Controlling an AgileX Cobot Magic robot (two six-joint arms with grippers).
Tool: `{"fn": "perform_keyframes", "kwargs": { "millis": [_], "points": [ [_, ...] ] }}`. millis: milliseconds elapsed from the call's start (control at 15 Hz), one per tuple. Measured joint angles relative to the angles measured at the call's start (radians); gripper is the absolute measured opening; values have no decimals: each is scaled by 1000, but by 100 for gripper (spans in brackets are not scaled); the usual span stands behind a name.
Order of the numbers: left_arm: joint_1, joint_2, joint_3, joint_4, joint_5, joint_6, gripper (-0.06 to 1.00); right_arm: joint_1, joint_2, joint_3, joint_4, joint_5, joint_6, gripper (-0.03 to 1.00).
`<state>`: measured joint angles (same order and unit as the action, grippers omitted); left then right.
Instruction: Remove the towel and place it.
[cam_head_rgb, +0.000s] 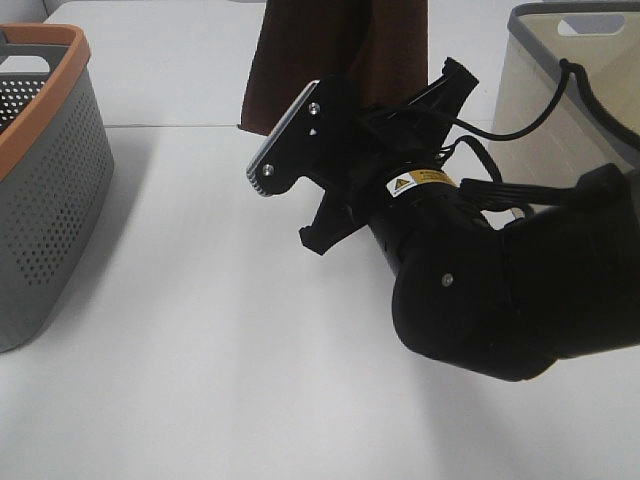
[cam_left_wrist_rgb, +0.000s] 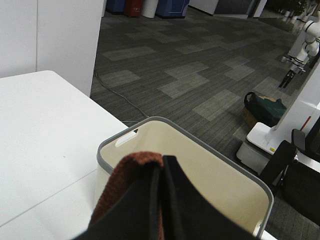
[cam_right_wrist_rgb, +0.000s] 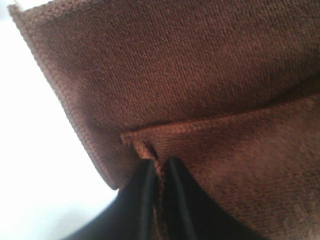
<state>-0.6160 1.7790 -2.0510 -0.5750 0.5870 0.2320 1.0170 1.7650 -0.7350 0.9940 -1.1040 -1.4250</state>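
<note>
The dark brown towel (cam_head_rgb: 300, 50) hangs down from above the top edge of the exterior view, over the back middle of the table. My right gripper (cam_head_rgb: 275, 150) reaches up from the right, close to the camera, and meets the towel's lower right part. In the right wrist view the right gripper (cam_right_wrist_rgb: 159, 170) is shut on a folded edge of the towel (cam_right_wrist_rgb: 200, 75). My left gripper (cam_left_wrist_rgb: 161, 167) is out of the exterior view. Its wrist view shows it shut on the towel (cam_left_wrist_rgb: 125, 180), high above the beige basket (cam_left_wrist_rgb: 200, 165). The towel's white label is not visible.
A beige basket with a grey rim (cam_head_rgb: 560, 80) stands at the back right. A grey perforated basket with an orange rim (cam_head_rgb: 50, 180) stands at the left. The white table (cam_head_rgb: 200, 350) lies between them. My right arm's black body (cam_head_rgb: 480, 290) blocks much of the right side.
</note>
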Motion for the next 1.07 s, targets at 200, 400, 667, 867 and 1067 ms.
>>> {"fn": "perform_keyframes", "kwargs": {
  "millis": [200, 400, 667, 867, 1067],
  "points": [
    [0, 0, 0, 69, -12, 1, 0, 0, -9, 0, 4, 3, -1, 0],
    [0, 0, 0, 194, -29, -6, 0, 0, -77, 0, 9, 40, 24, 0],
    [0, 21, 0, 530, -6, -139, 0, 0, -198, -2, 24, 145, 149, 0],
    [0, 33, 0, 712, 87, -232, 0, 0, -235, -2, 78, 170, 179, 0],
    [11, 34, 0, 798, 158, -288, 0, -20, -242, -19, 103, 179, 227, 0]
  ]
}}
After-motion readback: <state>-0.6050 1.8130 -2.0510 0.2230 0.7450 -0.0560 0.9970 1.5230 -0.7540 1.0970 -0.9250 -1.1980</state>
